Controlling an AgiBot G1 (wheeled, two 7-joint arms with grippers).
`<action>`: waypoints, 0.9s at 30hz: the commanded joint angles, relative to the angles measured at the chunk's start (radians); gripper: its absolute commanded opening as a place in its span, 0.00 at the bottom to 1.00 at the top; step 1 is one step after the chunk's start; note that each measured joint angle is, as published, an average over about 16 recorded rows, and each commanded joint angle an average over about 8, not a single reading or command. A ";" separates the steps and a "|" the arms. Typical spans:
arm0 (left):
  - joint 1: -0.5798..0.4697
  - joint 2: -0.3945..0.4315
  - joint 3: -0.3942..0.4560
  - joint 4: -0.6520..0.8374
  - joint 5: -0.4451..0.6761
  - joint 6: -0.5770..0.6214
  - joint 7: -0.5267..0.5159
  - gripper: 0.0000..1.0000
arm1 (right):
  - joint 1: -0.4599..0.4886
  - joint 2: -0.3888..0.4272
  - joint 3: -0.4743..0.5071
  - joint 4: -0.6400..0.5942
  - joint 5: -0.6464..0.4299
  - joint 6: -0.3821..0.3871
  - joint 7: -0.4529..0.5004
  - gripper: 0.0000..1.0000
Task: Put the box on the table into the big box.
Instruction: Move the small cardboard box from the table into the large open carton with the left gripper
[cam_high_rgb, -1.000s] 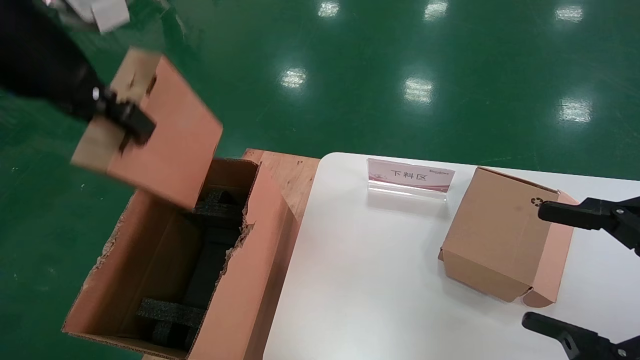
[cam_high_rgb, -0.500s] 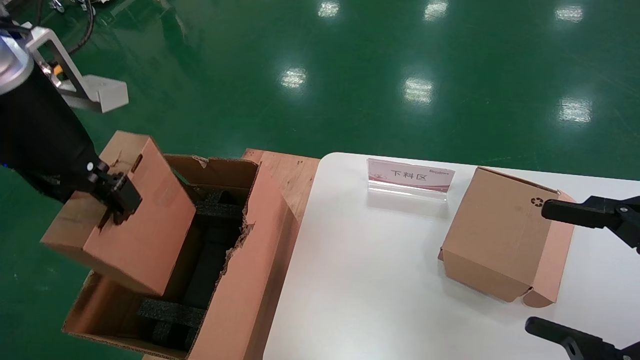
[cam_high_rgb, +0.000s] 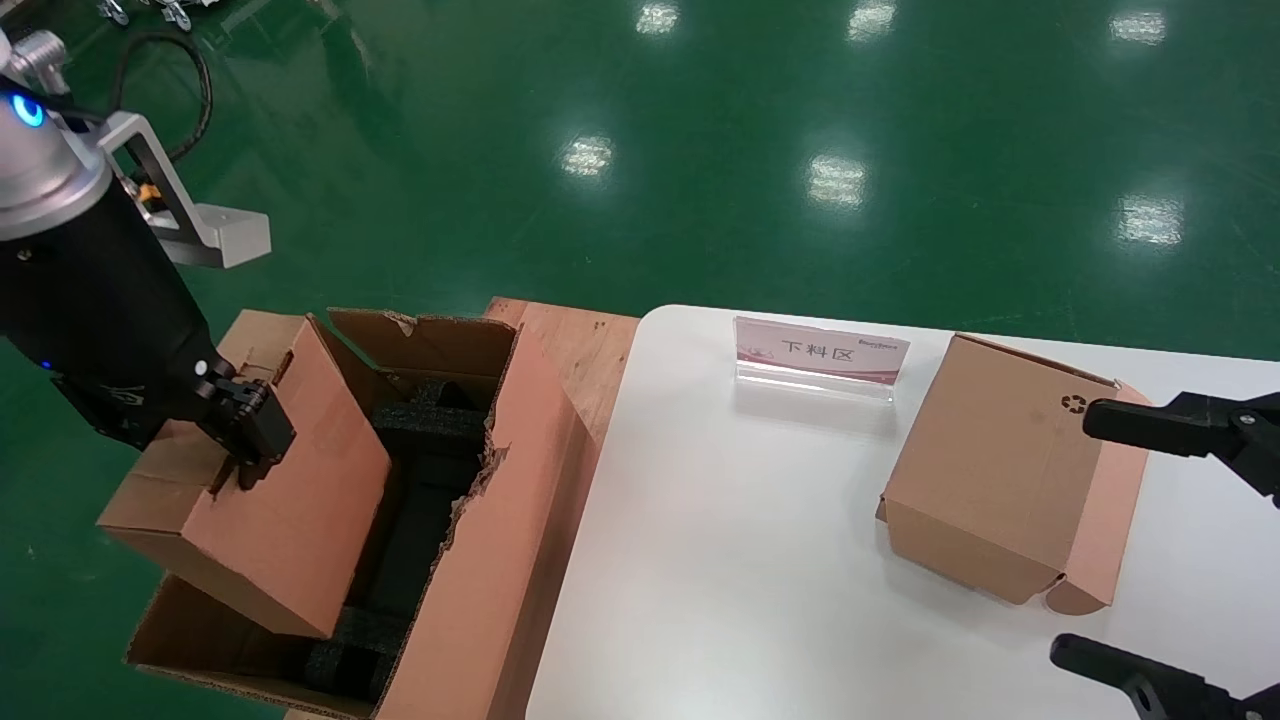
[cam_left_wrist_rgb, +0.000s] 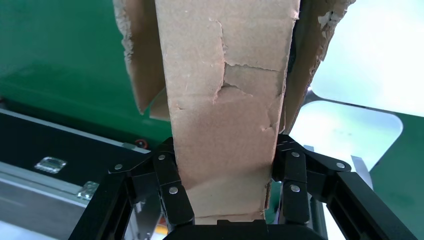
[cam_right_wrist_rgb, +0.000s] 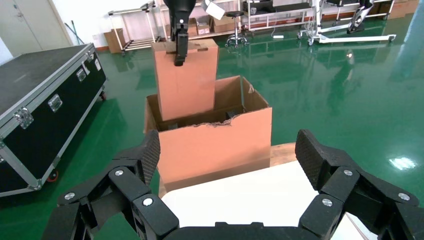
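a: where's the box (cam_high_rgb: 255, 480)?

b: pinched by the left gripper (cam_high_rgb: 245, 440), fingers clamped on its two broad sides, hanging tilted over the near end of the big box (cam_high_rgb: 480, 560). lower edge dipped below the torn rim, not yet seated.

a: which way from the fingers?

b: straight below them, long axis running down and away from the pads (cam_left_wrist_rgb: 170, 187) in the wrist view. big box running lengthwise away from the robot, foam (cam_high_rgb: 420, 470) showing deeper in. so the coming move looks like a plain drop downward, maybe with a tilt to level it.

a: risk?

b: outer corner hanging over the left wall, could catch there.

a: right gripper (cam_high_rgb: 1150, 545)?

b: parked over the table (cam_high_rgb: 720, 560), fingers spread wide near the recycling-mark box (cam_high_rgb: 1000, 470), touching nothing. left arm far nearer the big box, so its job.
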 joint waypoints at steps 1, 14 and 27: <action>0.015 -0.008 0.011 0.022 -0.008 -0.012 0.014 0.00 | 0.000 0.000 0.000 0.000 0.000 0.000 0.000 1.00; 0.113 -0.110 -0.003 0.104 -0.025 -0.127 0.158 0.00 | 0.000 0.000 0.000 0.000 0.000 0.000 0.000 1.00; 0.165 -0.198 -0.034 0.142 -0.027 -0.207 0.330 0.00 | 0.000 0.000 0.000 0.000 0.000 0.000 0.000 1.00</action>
